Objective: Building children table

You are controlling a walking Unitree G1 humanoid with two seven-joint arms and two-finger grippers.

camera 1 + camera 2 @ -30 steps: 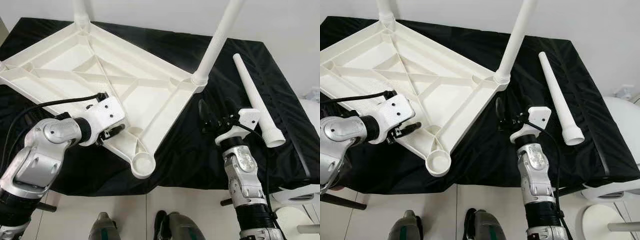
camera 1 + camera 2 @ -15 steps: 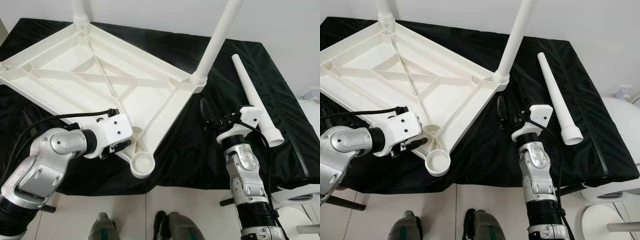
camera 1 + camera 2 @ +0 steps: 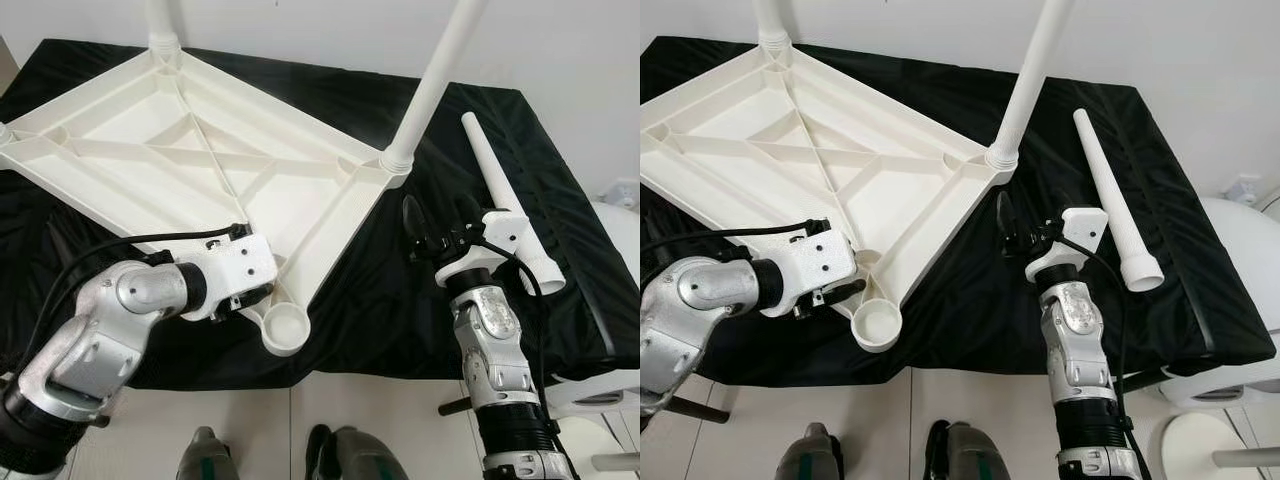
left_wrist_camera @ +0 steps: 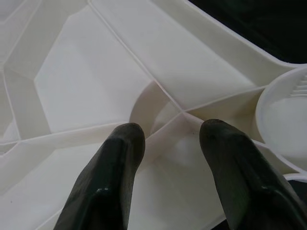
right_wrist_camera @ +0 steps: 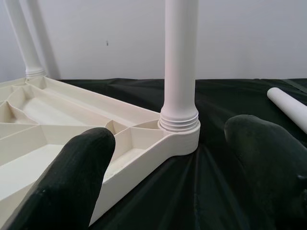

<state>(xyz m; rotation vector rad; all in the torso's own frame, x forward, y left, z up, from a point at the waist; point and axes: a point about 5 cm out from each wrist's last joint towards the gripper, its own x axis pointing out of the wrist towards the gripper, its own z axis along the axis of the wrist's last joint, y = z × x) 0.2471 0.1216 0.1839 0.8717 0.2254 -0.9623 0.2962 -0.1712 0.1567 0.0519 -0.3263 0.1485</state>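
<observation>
White children's table (image 3: 200,170), inverted, upper left of frame on a black cloth (image 3: 380,290); two legs (image 3: 435,85) fitted upright. Loose leg (image 3: 505,200) lying at right. Left pincer (image 3: 258,296), fingers released, over ribbing beside the near corner socket (image 3: 285,328). Right pincer (image 3: 437,215), released, centre right, grasping nothing, facing the fitted leg.

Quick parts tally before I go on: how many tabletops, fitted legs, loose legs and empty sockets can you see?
Tabletop: 1
Fitted legs: 2
Loose leg: 1
Empty socket: 1
Total: 5. The tabletop's far-left corner is cut off at the frame edge, so I cannot tell what is there.
</observation>
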